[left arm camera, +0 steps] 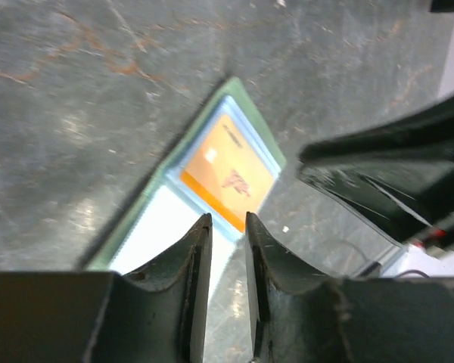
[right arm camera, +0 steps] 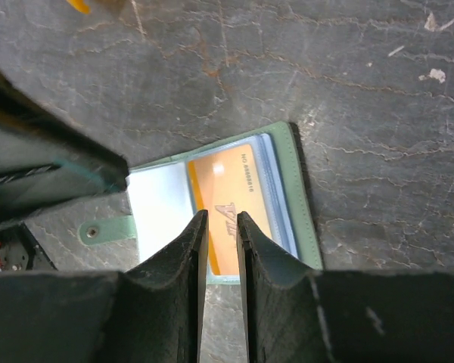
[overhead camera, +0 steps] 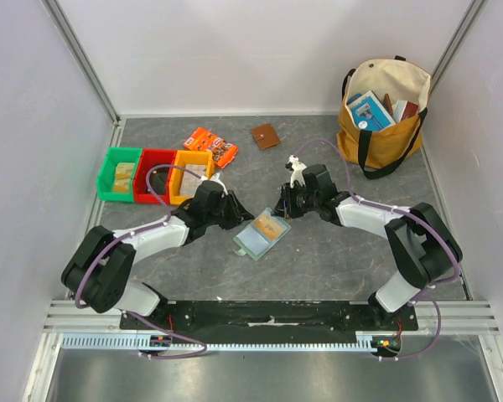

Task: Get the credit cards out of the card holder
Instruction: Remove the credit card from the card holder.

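Pale green bifold card holder: open flat on grey surface between your 2 hands. Tan-orange credit card sleeved. Left hand, right hand: nearly closed, empty. Step: approach; next, pin holder, pinch card edge.

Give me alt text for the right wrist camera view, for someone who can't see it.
An open green card holder lies flat on a grey table, an orange card in its clear sleeve. The right gripper hangs just above it, fingers nearly closed, holding nothing.
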Motion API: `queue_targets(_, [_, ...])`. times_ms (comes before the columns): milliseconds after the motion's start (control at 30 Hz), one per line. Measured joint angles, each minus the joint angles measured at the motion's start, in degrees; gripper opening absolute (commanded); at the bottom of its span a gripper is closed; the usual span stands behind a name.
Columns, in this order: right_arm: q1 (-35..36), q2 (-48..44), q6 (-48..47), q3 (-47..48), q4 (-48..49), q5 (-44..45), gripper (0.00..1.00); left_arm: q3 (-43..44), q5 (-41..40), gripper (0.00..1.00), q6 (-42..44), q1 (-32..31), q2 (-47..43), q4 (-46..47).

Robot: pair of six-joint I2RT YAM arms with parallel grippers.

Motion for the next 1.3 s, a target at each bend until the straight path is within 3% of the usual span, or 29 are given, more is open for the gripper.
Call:
queue_targets(333, [-0.07, 5.44, -1.31, 0.11, -0.72, 1.51, 0.28, -4.26, 0.98, 0.41, -7.96, -4.37, 0.50, 5.42])
queue_targets(1300, [-0.26, 4.68, 1.01, -5.88, 5.27, -1.60, 0.24, -7.54, 4.15, 0.38, -15.15, -4.66, 9.25, 18.16])
